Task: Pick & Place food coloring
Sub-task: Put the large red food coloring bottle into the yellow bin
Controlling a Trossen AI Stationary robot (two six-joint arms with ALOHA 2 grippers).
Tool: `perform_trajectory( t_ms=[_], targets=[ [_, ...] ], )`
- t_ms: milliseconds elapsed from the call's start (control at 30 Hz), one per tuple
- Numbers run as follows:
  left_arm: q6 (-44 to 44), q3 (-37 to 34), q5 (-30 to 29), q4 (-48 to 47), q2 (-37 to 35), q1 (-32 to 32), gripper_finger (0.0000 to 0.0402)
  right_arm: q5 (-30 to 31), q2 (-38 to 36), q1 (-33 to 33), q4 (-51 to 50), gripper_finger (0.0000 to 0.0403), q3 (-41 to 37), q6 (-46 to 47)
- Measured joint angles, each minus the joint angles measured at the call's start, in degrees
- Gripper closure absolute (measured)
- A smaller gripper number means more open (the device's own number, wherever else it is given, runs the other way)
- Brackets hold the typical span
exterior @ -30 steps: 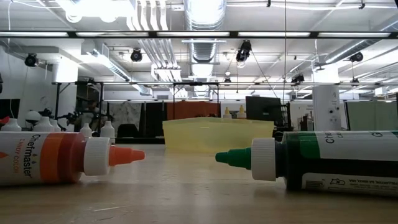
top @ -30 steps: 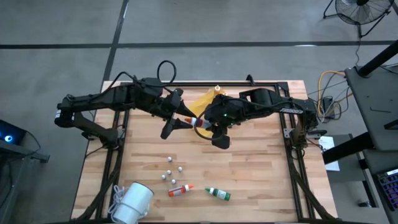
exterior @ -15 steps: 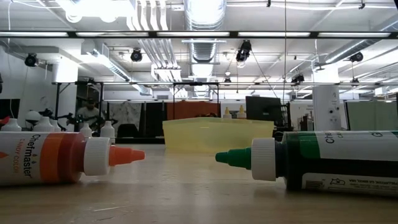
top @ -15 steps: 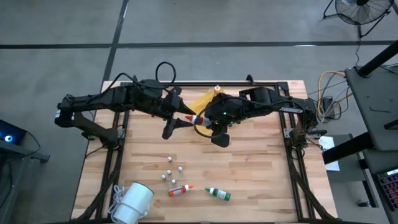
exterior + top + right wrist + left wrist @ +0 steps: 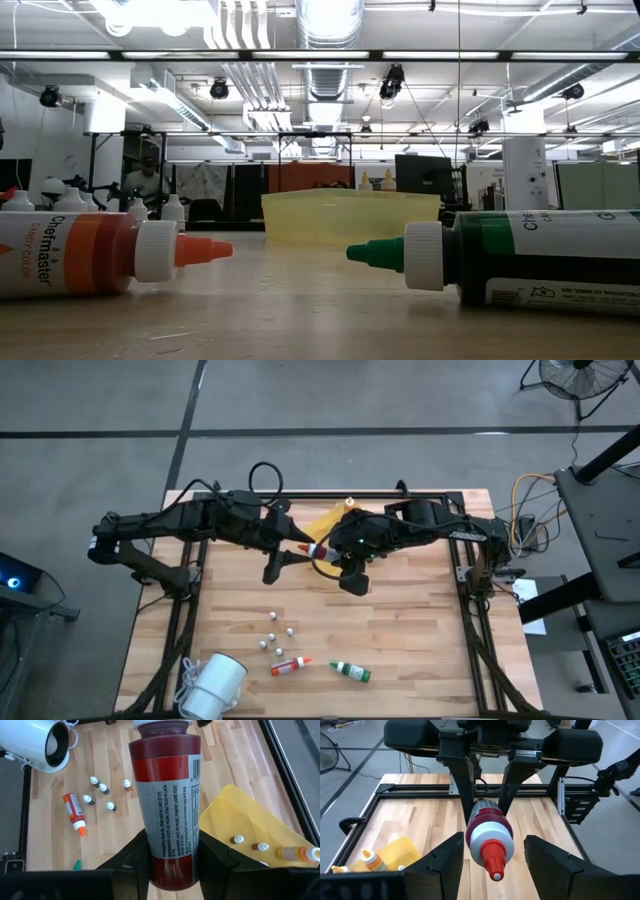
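Two matte-black jointed arms, left arm [image 5: 180, 520] and right arm [image 5: 430, 525], built of chunky angular segments. A black cable [image 5: 266, 472] loops above the left arm; a small green light [image 5: 360, 543] glows on the right arm's wrist.

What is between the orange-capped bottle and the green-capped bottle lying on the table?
Only bare wooden table lies between the orange-capped bottle and the green-capped bottle, as the high view shows; the low view shows the pale yellow tray far behind the gap.
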Motion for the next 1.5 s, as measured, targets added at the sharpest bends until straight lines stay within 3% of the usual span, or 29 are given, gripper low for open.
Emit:
perform_trajectory(
  t_ms=[367, 767, 1367, 1500],
  targets=[
    [-0.10, 0.00, -0.97, 0.39, 1.61, -0.20, 0.0227, -0.02, 0.04, -0.02, 0.09, 0.0293, 0.00, 0.25],
    [-0.14, 0.72, -1.76, -0.15, 1.48, -0.20, 0.0298, 0.10, 0.04, -0.35, -0.19, 0.0293, -0.02, 0.55],
    [-1.53, 0.70, -1.93, -0.31, 0.64, -0.22, 0.0302, -0.04, 0.04, -0.35, 0.44, 0.0280, 0.00, 0.19],
    [-1.64, 0.68, -2.04, -0.44, 0.29, -0.20, 0.0302, 0.02, 0.04, -0.37, 0.76, 0.0263, 0.00, 0.06]
  ],
)
